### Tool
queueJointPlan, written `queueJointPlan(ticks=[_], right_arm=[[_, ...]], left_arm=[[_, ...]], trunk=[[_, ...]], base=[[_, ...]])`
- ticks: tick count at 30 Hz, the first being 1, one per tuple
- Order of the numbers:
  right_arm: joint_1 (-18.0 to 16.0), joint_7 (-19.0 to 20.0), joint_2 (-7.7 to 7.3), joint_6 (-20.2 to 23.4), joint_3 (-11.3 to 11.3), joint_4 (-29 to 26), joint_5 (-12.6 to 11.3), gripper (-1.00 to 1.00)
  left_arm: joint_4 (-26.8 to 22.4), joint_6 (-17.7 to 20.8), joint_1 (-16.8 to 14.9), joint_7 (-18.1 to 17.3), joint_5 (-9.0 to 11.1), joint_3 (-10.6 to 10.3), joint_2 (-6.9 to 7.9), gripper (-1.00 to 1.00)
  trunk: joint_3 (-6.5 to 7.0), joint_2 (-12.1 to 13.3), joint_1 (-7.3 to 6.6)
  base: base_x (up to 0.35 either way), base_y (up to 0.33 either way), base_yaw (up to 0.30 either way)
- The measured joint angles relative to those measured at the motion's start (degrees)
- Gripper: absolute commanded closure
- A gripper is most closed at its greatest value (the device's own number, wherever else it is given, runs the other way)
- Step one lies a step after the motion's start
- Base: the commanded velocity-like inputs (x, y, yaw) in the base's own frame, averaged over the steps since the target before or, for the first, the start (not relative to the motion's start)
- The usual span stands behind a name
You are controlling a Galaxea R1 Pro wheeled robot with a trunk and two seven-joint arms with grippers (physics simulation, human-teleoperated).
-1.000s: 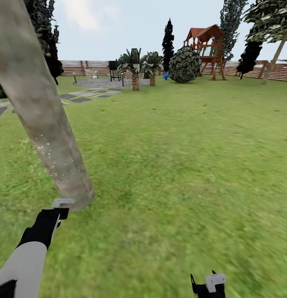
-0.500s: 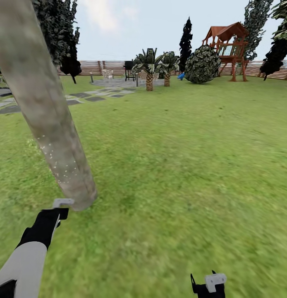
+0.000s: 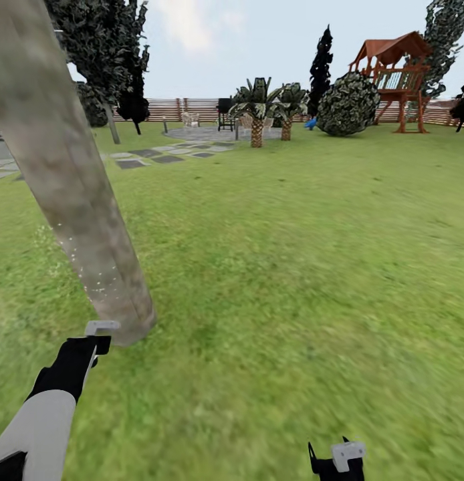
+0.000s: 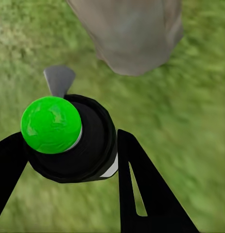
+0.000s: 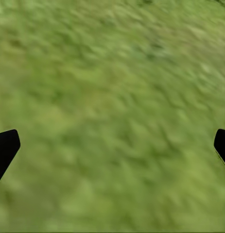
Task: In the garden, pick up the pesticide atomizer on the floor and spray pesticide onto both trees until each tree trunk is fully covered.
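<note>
Left gripper (image 4: 68, 160): its two black fingers (image 4: 141, 189) are clamped on the pesticide atomizer (image 4: 76, 141), one on either side of its black top. The bottle's top faces the wrist camera and carries a bright green round button; a grey nozzle tab juts forward beyond the fingertips. Just ahead of that nozzle, close but not touching, stands the base of the tree trunk (image 4: 131, 34), pale grey-brown where it meets the grass. In the head view the left gripper (image 3: 91, 341) sits at the end of a white and black arm, the whitish nozzle tip right beside the foot of the tree trunk (image 3: 71, 194), which leans up and away across the frame; fine white specks dot its lower part. Right gripper (image 5: 112, 141): fingers spread wide apart, nothing between them, blurred lawn (image 5: 112, 97) beyond the tips. Far past both grippers on the garden lawn: stepping stones (image 3: 148, 157), two short palms (image 3: 269, 107), a round shrub (image 3: 348, 103), a red-roofed play tower (image 3: 396, 73), slat fence (image 3: 192, 107).
</note>
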Motion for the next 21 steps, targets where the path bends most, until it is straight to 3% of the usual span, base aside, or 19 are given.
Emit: queueJointPlan(ticks=[9,21], right_arm=[[0.0,0.0,0.00,0.0,0.0,0.0,0.0,-1.00],[0.0,0.0,0.00,0.0,0.0,0.0,0.0,-1.00]], left_arm=[[0.0,0.0,0.0,0.0,0.1,0.0,0.00,1.00],[0.0,0.0,0.0,0.0,0.2,0.0,0.00,1.00]], trunk=[[0.00,0.0,0.00],[0.00,0.0,0.00]], base=[[0.227,-0.183,0.278],[0.031,-0.061,0.278]])
